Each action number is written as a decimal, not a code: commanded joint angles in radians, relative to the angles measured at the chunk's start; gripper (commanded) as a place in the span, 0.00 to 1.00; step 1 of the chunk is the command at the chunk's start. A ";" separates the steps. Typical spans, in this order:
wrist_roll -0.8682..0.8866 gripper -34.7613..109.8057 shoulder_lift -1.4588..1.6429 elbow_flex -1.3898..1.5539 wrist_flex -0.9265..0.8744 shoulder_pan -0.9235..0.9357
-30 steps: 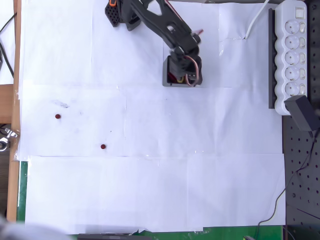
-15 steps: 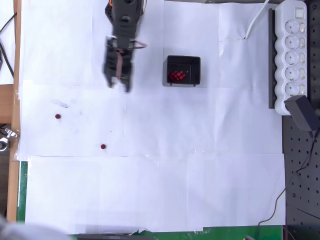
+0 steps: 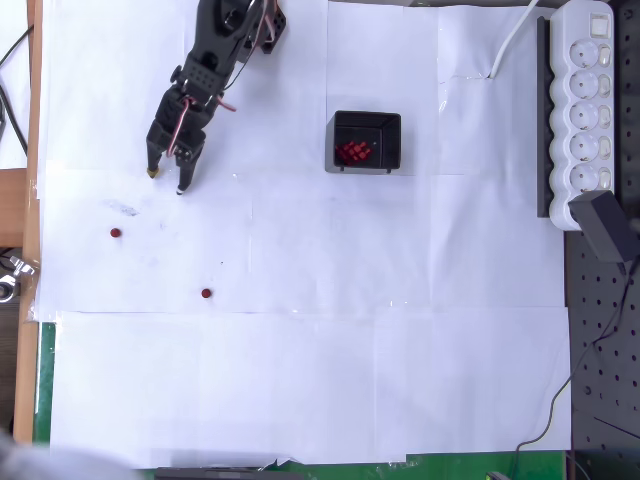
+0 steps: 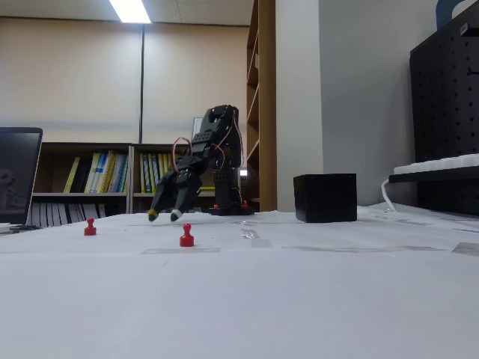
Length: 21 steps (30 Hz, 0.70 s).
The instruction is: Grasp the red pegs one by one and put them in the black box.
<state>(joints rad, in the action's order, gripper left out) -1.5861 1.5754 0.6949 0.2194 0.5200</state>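
Observation:
Two red pegs stand on the white paper, one (image 3: 116,233) at the far left and one (image 3: 206,293) lower down; the fixed view shows them as small red pawn shapes (image 4: 90,226) (image 4: 186,235). The black box (image 3: 366,142) sits right of centre with several red pegs (image 3: 352,151) inside, and it shows as a black cube (image 4: 325,197) in the fixed view. My gripper (image 3: 165,182) (image 4: 165,216) points down at the upper left, above the far-left peg, open with nothing between its fingers.
A white power strip (image 3: 585,105) and a black adapter (image 3: 606,225) lie along the right edge. The arm's base (image 3: 240,20) stands at the top. The paper's left edge borders a wooden strip (image 3: 30,200).
The arm has swung from over the black box to the left and now reaches down toward the far-left peg. The pegs inside the box have come into sight.

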 commanded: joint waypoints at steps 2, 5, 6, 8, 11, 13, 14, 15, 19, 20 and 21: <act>-0.025 0.39 0.170 0.212 0.081 0.021; -0.031 0.39 0.272 0.325 0.081 0.029; -0.031 0.39 0.304 0.356 0.087 0.031; -0.029 0.39 0.357 0.419 0.091 0.034; -0.031 0.39 0.422 0.502 0.086 0.037; -0.029 0.39 0.451 0.540 0.084 0.041; -0.028 0.39 0.465 0.558 0.084 0.043; -0.028 0.39 0.480 0.575 0.086 0.044; -0.020 0.39 0.532 0.640 0.086 0.055; -0.018 0.39 0.541 0.650 0.086 0.058; -0.017 0.39 0.548 0.658 0.086 0.061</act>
<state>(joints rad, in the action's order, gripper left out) -1.5953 2.0923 1.3085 0.3022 0.5538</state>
